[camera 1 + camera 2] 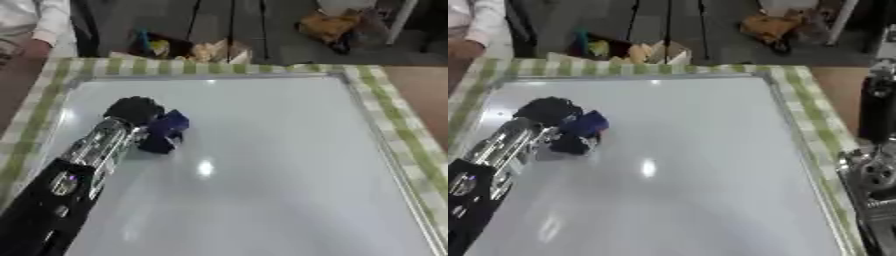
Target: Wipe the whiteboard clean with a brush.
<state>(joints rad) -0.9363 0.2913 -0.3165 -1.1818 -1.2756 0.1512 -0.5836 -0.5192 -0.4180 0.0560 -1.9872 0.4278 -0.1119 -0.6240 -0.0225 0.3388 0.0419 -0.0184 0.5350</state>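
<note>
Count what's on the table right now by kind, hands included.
Whiteboard: 1
Blue brush, held in the left hand: 1
Left hand: 1
Checked green cloth under the board: 1
Right hand: 0; only its arm shows at the right edge.
Total: 4

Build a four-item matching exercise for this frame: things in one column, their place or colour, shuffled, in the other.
Things:
1. left hand
2. brush
3. whiteboard
4. tablecloth

Descriptions:
A. green-and-white check, bordering the board
B. dark blue, held at the board's left part
C. black, curled round something
D. white and glossy, no marks visible

Pairs: 1-C, 2-B, 3-D, 4-A
</note>
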